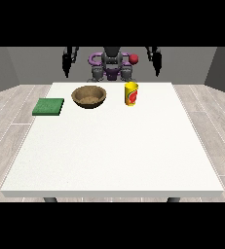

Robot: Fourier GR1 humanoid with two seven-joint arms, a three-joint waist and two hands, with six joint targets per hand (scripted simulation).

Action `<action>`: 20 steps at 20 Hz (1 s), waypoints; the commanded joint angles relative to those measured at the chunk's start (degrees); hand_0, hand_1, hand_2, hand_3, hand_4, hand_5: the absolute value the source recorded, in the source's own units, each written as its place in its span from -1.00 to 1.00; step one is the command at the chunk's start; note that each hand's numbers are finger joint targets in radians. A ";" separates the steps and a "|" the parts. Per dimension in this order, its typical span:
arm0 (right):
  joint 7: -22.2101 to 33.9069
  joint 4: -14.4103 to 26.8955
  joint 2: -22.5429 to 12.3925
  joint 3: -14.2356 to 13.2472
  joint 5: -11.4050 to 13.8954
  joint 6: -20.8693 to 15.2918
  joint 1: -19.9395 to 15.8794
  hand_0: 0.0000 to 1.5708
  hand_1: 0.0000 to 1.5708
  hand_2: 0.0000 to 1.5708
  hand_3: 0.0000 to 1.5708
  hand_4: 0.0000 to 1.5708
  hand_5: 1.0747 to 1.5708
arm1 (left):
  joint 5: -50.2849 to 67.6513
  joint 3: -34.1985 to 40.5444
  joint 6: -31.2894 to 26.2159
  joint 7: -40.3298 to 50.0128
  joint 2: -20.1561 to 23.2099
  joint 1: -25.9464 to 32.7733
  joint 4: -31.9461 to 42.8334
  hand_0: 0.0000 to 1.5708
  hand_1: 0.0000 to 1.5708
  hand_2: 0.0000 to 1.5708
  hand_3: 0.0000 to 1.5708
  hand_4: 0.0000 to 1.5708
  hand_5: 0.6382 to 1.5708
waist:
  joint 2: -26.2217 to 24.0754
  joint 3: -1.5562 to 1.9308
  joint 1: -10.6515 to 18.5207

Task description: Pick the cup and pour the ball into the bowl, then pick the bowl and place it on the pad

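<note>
White bench (114, 146) fills most of the front view, with the robot small behind its far edge. A yellow cup (131, 93) with a red mark on its side stands upright near the far edge, a little toward the view's right of the middle. Just beside it, toward the view's left and not touching, sits a brown wooden bowl (89, 96). A green pad (48, 106) lies flat at the bench's left edge, a little apart from the bowl. No ball can be made out inside the cup from this angle.

Both hands hang raised behind the bench's far edge, away from every object: the hand at the view's left (66, 63) and the hand at the view's right (157, 62). Each holds nothing, its fingers pointing downward and looking relaxed.
</note>
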 commanded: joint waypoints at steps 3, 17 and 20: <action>3.57 -4.53 -1.57 -0.36 -0.65 0.53 -0.94 -1.00 -1.00 -1.00 -1.00 -0.26 1.00 | 0.58 0.52 -0.46 3.78 1.67 -0.31 -4.31 -1.00 -1.00 -1.00 -1.00 -1.00 0.98 | -12.17 -0.34 0.07; 23.83 -25.70 1.32 -0.58 -14.04 1.57 15.97 -1.00 -1.00 -1.00 -1.00 -0.35 1.00 | 3.02 -11.41 7.36 19.25 -5.84 14.01 -23.63 -1.00 -1.00 -1.00 -1.00 -1.00 0.95 | -23.55 -0.52 -2.09; 14.65 -24.38 3.08 0.85 -11.52 2.85 17.41 -1.00 -1.00 -1.00 -1.00 -0.39 1.00 | 1.27 -14.77 9.35 13.43 -5.86 13.49 -23.19 -1.00 -1.00 -1.00 -1.00 -1.00 0.95 | -15.86 -0.51 -1.30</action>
